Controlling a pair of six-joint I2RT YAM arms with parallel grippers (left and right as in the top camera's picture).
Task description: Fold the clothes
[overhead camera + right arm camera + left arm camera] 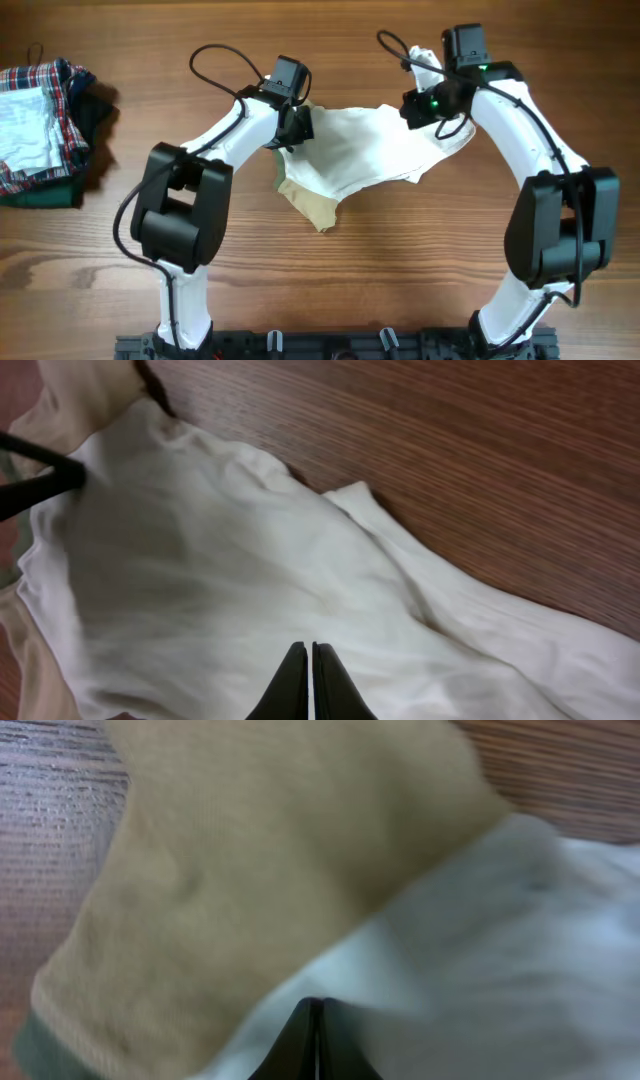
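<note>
Plaid garment (60,78) atop dark green cloth (40,193), wooden table (400,270), left edge

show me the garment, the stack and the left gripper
garment (370,150), overhead view, on its white middle
stack (55,80), overhead view, on the plaid top layer
left gripper (320,1012), left wrist view, between its shut fingertips

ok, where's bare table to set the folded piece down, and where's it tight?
Free: wooden table between the red-and-blue plaid clothes stack and the left arm; also the front strip between that arm and the right arm. Crowded: centre, where left fingers pinch and right fingers hover over the white-and-tan soft garment.
</note>
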